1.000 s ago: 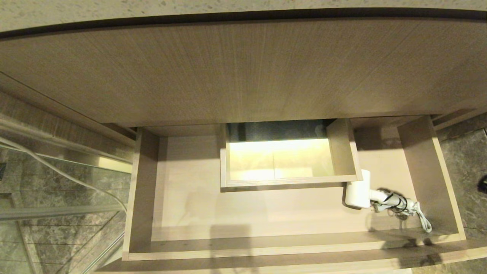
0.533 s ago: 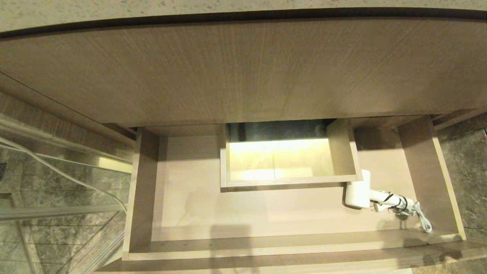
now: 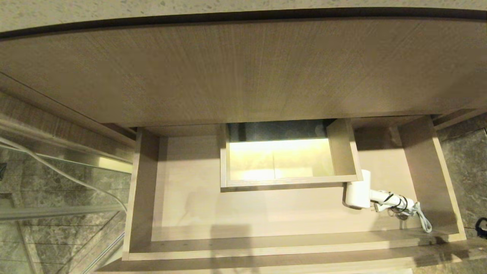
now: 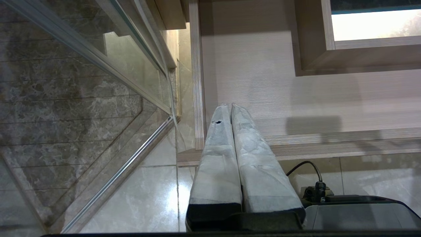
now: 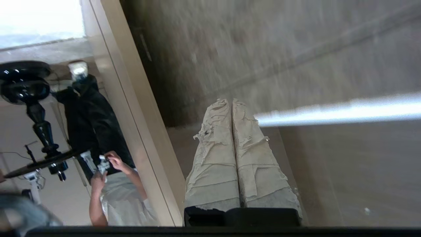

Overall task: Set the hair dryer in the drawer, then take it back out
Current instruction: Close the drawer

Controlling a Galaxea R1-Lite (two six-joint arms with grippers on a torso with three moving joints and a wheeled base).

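Note:
The drawer (image 3: 141, 190) stands pulled out, pale wood-grain, with a boxed cutout (image 3: 344, 152) in its middle. The white hair dryer (image 3: 357, 193) lies on the drawer floor at the right, against the cutout's corner, and its looped cord (image 3: 412, 211) trails toward the right wall. Nothing holds it. My left gripper (image 4: 230, 106) is shut and empty, near the drawer's front left corner (image 4: 197, 131). My right gripper (image 5: 231, 100) is shut and empty, facing marble tile. A dark bit of the right arm (image 3: 482, 225) shows beside the drawer's right front corner.
The taller wood-grain panel (image 3: 243, 68) rises behind the drawer under a speckled countertop (image 3: 228, 5). A glass panel (image 3: 57, 182) with a white cable (image 3: 68, 177) is at the left. Marble tile (image 3: 466, 160) lies to the right.
The dark part of the right arm at the right edge has dropped toward the drawer's front corner. The shadow on the front right rim has shifted. The hair dryer has not moved.

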